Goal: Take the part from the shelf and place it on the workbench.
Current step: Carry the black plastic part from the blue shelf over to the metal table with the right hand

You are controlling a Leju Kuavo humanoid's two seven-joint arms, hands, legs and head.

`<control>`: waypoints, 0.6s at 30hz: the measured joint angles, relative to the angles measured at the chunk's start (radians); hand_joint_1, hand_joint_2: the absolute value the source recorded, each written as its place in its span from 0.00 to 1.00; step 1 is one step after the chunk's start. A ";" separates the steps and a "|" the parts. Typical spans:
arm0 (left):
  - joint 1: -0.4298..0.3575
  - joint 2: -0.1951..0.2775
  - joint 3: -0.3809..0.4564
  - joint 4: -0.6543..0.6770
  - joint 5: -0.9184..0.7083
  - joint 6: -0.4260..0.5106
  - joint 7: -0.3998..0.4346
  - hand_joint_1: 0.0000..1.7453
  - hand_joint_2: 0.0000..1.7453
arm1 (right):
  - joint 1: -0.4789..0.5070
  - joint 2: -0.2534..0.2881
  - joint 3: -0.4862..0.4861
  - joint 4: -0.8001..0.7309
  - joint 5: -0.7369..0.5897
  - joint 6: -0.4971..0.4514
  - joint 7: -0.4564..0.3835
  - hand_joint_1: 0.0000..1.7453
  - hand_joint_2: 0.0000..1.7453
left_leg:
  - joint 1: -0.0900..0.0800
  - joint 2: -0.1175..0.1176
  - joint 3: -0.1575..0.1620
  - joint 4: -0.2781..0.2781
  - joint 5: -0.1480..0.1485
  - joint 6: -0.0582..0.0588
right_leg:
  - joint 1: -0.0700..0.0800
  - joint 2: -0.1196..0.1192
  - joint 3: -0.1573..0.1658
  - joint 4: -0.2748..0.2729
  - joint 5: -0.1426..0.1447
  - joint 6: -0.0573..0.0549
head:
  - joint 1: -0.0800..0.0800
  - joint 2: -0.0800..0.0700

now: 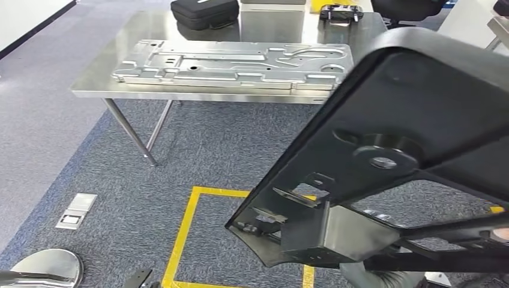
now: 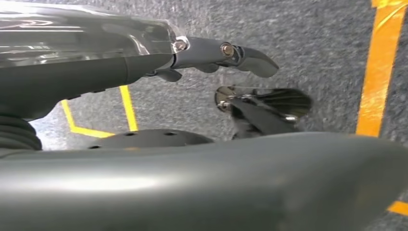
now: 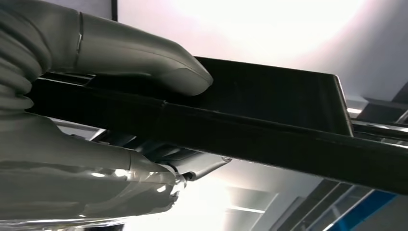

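Black stamped metal part (image 1: 384,162) looms closest, gripped by the right hand (image 3: 110,120), thumb above, fingers beneath, short of the steel tabletop (image 1: 108,69). Left hand (image 2: 211,55) hangs over carpet, holding nothing, fingers apart.

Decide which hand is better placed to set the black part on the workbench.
Right. The right hand already grips the black part, while the left hand hangs low over the floor, holding nothing.

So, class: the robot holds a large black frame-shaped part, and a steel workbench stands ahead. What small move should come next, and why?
Probably carry the large black frame-shaped part forward toward the steel workbench: the right hand grips it over carpet, short of the bench.
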State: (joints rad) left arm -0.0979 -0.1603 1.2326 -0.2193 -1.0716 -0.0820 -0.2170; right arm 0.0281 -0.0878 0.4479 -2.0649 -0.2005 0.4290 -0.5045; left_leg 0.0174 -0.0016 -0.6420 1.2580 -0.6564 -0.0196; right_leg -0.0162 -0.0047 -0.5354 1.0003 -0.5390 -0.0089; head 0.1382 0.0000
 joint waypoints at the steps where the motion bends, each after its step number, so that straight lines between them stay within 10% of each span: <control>1: 0.003 0.000 0.000 0.000 0.000 0.000 0.001 0.00 1.00 | -0.001 0.002 0.000 0.004 0.000 -0.001 0.003 1.00 1.00 | 0.000 0.000 -0.013 -0.002 0.025 0.000 | 0.000 0.002 0.008 0.000 -0.007 0.001 | 0.000 0.000; 5: 0.004 0.001 0.000 0.000 0.000 0.000 0.004 0.00 1.00 | -0.008 0.011 0.000 0.011 0.001 -0.007 0.010 1.00 1.00 | -0.003 0.000 0.041 -0.190 0.154 0.011 | 0.001 0.006 0.043 0.002 -0.037 0.018 | 0.000 0.000; 10: 0.006 0.002 0.001 0.000 0.000 0.004 0.007 0.00 1.00 | -0.017 0.018 0.003 0.013 0.007 -0.019 0.023 1.00 1.00 | -0.004 0.000 0.058 -0.223 0.134 0.037 | 0.001 0.006 0.042 0.014 -0.058 0.043 | -0.001 0.000; 14: 0.004 0.002 0.001 0.000 0.002 0.005 0.007 0.00 1.00 | -0.017 0.018 0.004 0.013 0.016 -0.027 0.026 1.00 1.00 | 0.000 0.000 0.080 -0.228 0.117 0.052 | -0.001 0.006 -0.090 0.246 -0.140 0.054 | -0.001 0.000; 16: 0.006 0.002 0.002 0.000 0.003 0.004 0.007 0.00 1.00 | -0.014 0.016 0.004 0.013 0.020 -0.030 0.029 1.00 1.00 | 0.000 -0.001 0.097 -0.228 0.103 0.050 | 0.000 0.006 -0.138 0.291 -0.117 0.053 | -0.001 0.000; 18: 0.008 0.001 0.002 0.000 0.003 0.004 0.008 0.00 1.00 | -0.013 0.015 0.004 0.012 0.027 -0.034 0.031 1.00 1.00 | -0.001 -0.002 0.121 -0.229 0.087 0.047 | 0.003 0.006 -0.117 0.187 -0.023 0.044 | -0.001 0.000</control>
State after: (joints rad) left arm -0.0900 -0.1589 1.2348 -0.2193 -1.0683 -0.0775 -0.2094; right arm 0.0148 -0.0726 0.4521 -2.0525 -0.1731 0.3947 -0.4731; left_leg 0.0168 -0.0035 -0.5212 1.0295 -0.5691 0.0279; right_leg -0.0135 0.0011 -0.6526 1.1872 -0.5624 0.0351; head 0.1373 0.0000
